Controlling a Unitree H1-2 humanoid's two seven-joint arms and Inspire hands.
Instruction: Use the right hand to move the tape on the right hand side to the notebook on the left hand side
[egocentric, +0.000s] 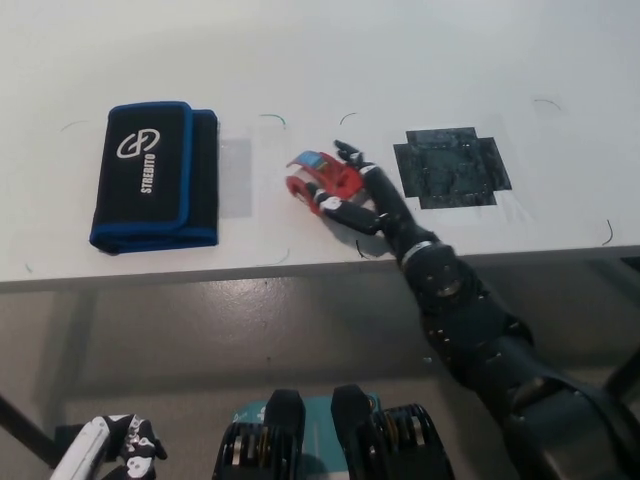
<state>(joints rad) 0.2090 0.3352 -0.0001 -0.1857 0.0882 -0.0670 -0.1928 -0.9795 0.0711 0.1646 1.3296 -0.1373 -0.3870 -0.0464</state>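
Observation:
A red tape dispenser with a blue roll (316, 178) is being pushed along on the white table (400, 60), near its front edge at the middle. My black right hand (357, 194) is open against it from the right, fingers at its far and near sides. The black notebook with blue trim (154, 175) lies flat at the left, a clear gap away from the tape. My white left hand (112, 445) rests low at the bottom left, below the table; how its fingers stand is not readable.
A dark square patch (450, 166) marks the table right of my hand. Thin pen marks dot the surface. The table's front edge (250, 272) runs across just below the notebook and tape, with grey floor beyond.

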